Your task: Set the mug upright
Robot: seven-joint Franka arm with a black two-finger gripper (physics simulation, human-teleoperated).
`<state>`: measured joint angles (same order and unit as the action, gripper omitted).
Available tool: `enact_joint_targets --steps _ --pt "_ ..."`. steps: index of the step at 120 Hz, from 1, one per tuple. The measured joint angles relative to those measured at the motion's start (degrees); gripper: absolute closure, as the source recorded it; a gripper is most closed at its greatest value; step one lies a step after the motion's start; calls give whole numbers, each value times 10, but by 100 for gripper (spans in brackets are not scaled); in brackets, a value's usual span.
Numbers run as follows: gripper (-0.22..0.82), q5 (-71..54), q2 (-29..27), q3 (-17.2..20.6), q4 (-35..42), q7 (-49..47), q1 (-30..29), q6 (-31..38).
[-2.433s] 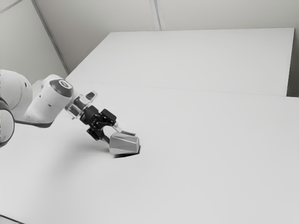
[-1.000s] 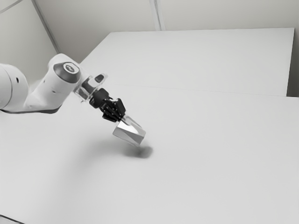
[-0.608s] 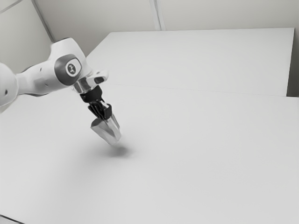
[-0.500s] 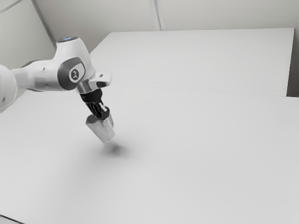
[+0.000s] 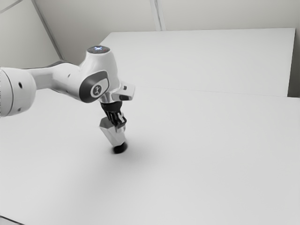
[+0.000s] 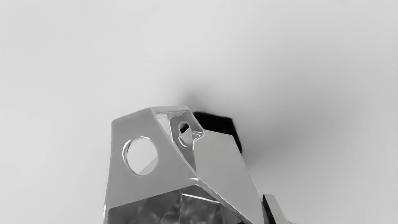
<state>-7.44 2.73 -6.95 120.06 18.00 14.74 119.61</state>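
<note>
My gripper (image 5: 120,124) is closed on the wall of the silver-grey faceted mug (image 5: 113,132), pointing down from above. The mug leans, its dark opening up toward the exterior view's left and its base down toward the right, just over a dark shadow; whether the base touches the table is unclear. In the wrist view the mug (image 6: 224,155) shows flat metallic faces, round holes and part of its dark inside. There the gripper (image 6: 256,216) has one fingertip outside the wall; the other is mostly hidden by the mug.
The white table (image 5: 201,159) spreads around the mug, with a faint seam across it toward the back. Pale walls (image 5: 225,14) stand behind it. A dark-edged corner (image 5: 10,220) shows at the exterior view's lower left.
The mug lay on its side between spread fingers; it was gripped, lifted and swung to a steeper tilt. Since half a second ago, hand and mug have moved toward the exterior view's right and lower.
</note>
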Motion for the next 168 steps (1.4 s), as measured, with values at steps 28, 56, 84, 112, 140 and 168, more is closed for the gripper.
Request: enact_joint_targets --steps 28,56,84,112,140,168 --pt "78 5 37 1 -32 -30 11 10" --pt "78 7 59 3 -39 -52 5 19" --pt "78 13 70 4 -39 -66 1 22" --pt "70 21 74 4 -39 -75 1 22" --pt "37 31 56 8 -39 -79 -4 18" --pt "16 33 40 9 -112 -81 -6 -4"
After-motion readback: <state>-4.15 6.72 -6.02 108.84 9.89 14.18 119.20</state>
